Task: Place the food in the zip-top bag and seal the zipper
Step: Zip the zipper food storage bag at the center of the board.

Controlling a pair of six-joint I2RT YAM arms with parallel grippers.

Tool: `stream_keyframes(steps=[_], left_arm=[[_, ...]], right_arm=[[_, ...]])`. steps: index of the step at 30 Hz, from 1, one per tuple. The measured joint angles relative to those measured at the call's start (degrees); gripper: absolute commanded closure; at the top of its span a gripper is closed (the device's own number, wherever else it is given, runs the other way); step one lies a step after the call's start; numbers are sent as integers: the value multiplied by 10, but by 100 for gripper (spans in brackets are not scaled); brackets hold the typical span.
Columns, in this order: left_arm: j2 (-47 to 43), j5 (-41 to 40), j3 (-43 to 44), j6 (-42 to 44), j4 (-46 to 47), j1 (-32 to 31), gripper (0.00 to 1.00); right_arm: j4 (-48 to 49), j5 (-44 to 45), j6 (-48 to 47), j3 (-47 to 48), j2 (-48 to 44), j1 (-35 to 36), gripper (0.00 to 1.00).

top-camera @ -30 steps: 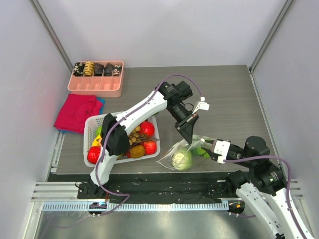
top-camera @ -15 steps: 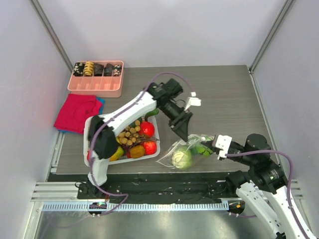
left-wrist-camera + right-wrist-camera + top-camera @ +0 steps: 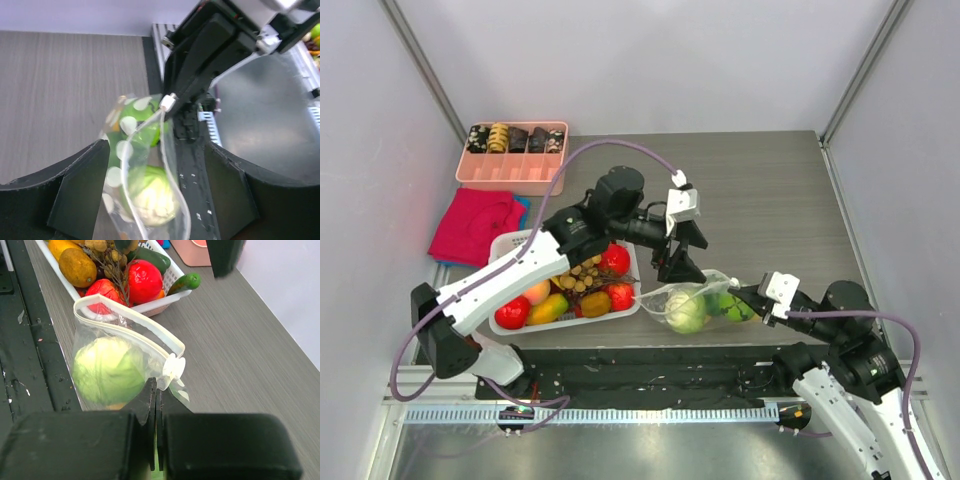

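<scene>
On grey wood-grain table (image 3: 770, 200), pale walls (image 3: 620, 60): right tool (image 3: 745, 295) clenched on zip-top bag (image 3: 692, 300); left tool (image 3: 685, 255) released.

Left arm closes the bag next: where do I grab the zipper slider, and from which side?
I'd pinch the white slider across its two flat sides, from above, jaws astride the zipper. It sticks up at the mouth's end beside the right gripper, which is shut on the bag there.
</scene>
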Motion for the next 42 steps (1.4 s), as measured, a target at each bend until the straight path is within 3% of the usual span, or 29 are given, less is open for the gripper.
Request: stream_keyframes(steps=[8,22,31,38,42], left_arm=[[47,-50,-2,112,19,-43,28],[90,-44,28,160,19,-93,47],[93,-38,44,163,18,-103,72],[94,-36,50,171,5,-103,98],[94,-35,54,188,-12,-103,100]], right_arm=[[0,-1,1,0,-20,0,99],[0,-3,-2,0,-24,0,99],[0,-5,-3,0,-24,0,99],[0,-5,-3,0,-24,0,99],[0,-4,-3,0,-24,0,99]])
